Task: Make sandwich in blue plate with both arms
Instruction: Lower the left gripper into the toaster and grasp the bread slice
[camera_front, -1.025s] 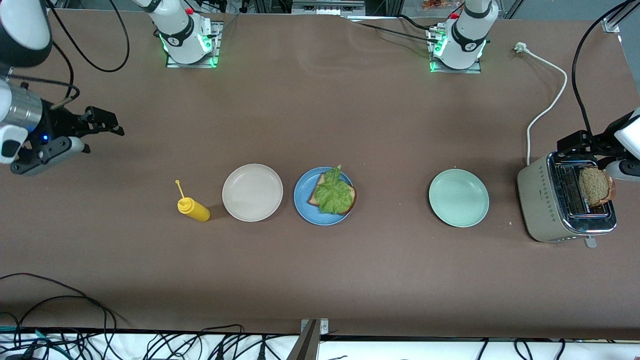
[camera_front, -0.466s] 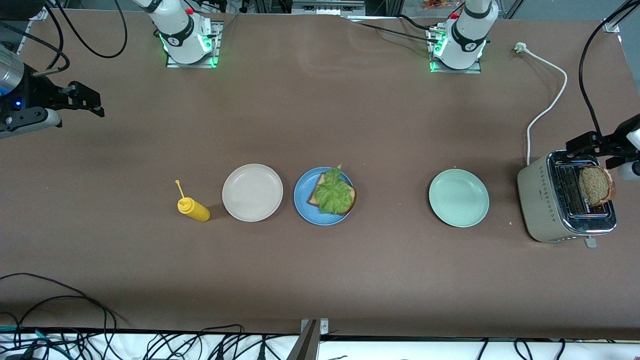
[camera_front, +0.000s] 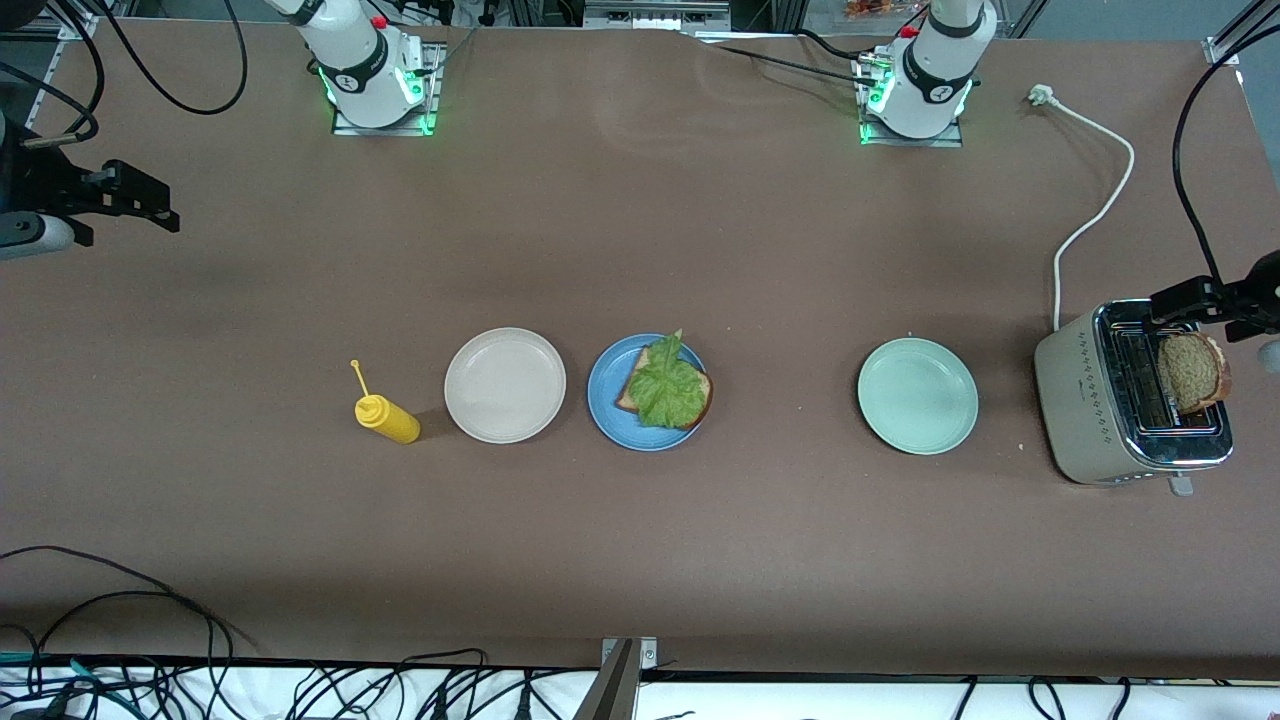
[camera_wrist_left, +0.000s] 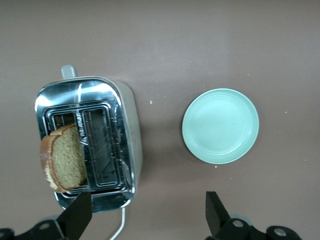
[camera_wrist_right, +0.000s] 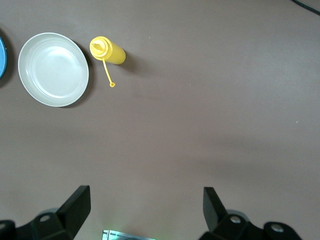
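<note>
The blue plate (camera_front: 608, 412) sits mid-table with one brown bread slice (camera_front: 629, 394) on it and a ruffled green lettuce leaf (camera_front: 666, 388) on top. A second bread slice (camera_front: 1192, 372) stands in a slot of the toaster (camera_front: 1085, 410); the left wrist view shows it too (camera_wrist_left: 65, 157). My left gripper (camera_front: 1172, 303) is open and empty over the toaster's end toward the bases, its jaws wide apart in the left wrist view (camera_wrist_left: 147, 217). My right gripper (camera_front: 150, 200) is open and empty over bare table at the right arm's end, as the right wrist view shows (camera_wrist_right: 145, 210).
A beige-white plate (camera_front: 505, 385) and a yellow squeeze bottle (camera_front: 388, 418) lie beside the blue plate toward the right arm's end. A mint-green plate (camera_front: 917, 395) lies toward the left arm's end. The toaster's white cord (camera_front: 1090, 215) runs toward the bases.
My right gripper has drawn back toward the bases and its end of the table. My left gripper has shifted slightly toward its end of the table, over the toaster. Food and plates are unmoved.
</note>
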